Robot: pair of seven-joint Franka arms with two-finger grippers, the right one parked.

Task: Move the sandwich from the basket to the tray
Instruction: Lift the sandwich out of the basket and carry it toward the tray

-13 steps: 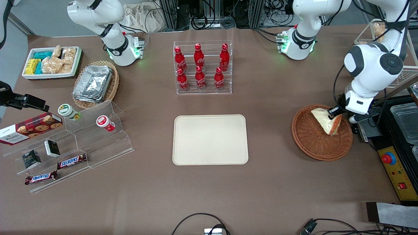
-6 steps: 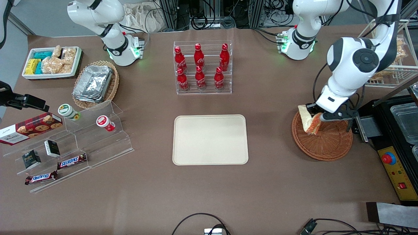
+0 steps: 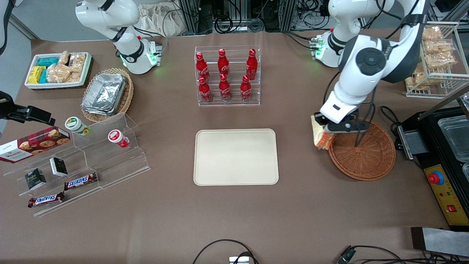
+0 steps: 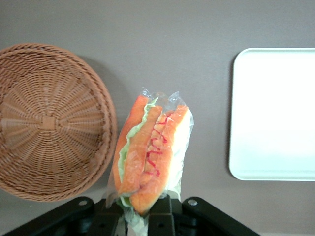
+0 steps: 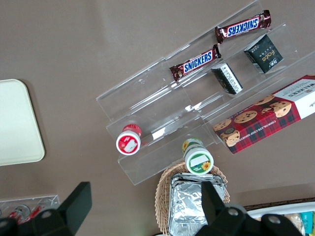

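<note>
Sandwich (image 3: 321, 136) now past basket (image 3: 366, 161) rim, gripper (image 3: 327, 129) clamping it, tray (image 3: 236, 157) apart

Front camera overlooks the whole table; left wrist camera looks down, sharing tray (image 3: 236, 156) and basket (image 3: 366, 157).

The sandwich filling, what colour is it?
Orange with a pale green strip on the sandwich, clearest in the left wrist view; the hand holds it.

Two chocolate bars (image 5: 195, 62) on the clear stepped stand read "SNICKERS" in blue letters on white; the second bar (image 5: 243, 26) lies one step over. The red tartan biscuit box (image 5: 268, 114) shows cookies but no readable name. A small dark box (image 5: 263, 54) beside the bars bears pale lettering, seemingly "face". The red bottles (image 3: 224, 74) carry white script, too small to read.
</note>
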